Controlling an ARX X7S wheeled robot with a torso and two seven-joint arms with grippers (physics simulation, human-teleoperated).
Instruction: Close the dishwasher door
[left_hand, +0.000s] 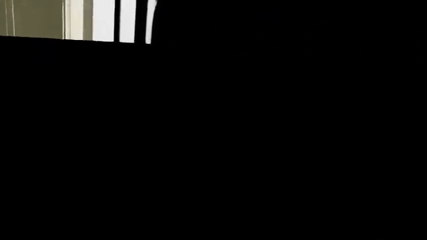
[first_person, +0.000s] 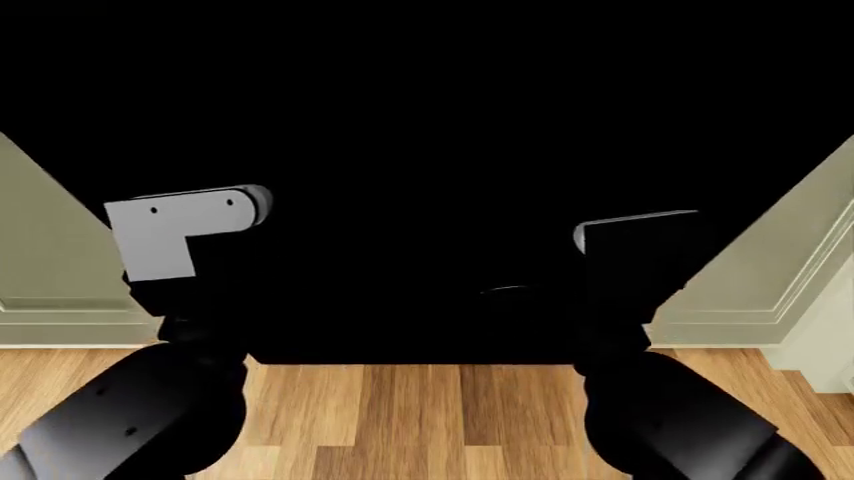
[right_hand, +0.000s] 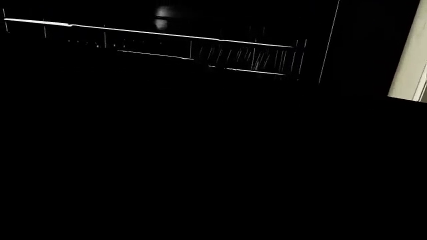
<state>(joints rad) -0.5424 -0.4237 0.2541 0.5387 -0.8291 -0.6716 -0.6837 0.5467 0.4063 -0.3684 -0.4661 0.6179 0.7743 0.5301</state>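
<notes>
Above wood floor (first_person: 400, 420): dishwasher door (first_person: 427, 150) open (black); both arms' fingers' state unclear.

Left arm (first_person: 127, 420): glossy black rounded housing at 7 o'clock in the head view, one small screw dimple visible. It carries a light grey L-shaped bracket (first_person: 167, 235) with two small holes and a rounded end. Right arm (first_person: 681, 425): matching black housing at 5 o'clock, topped by a dark flat plate (first_person: 641, 255) with a grey upper edge.
</notes>
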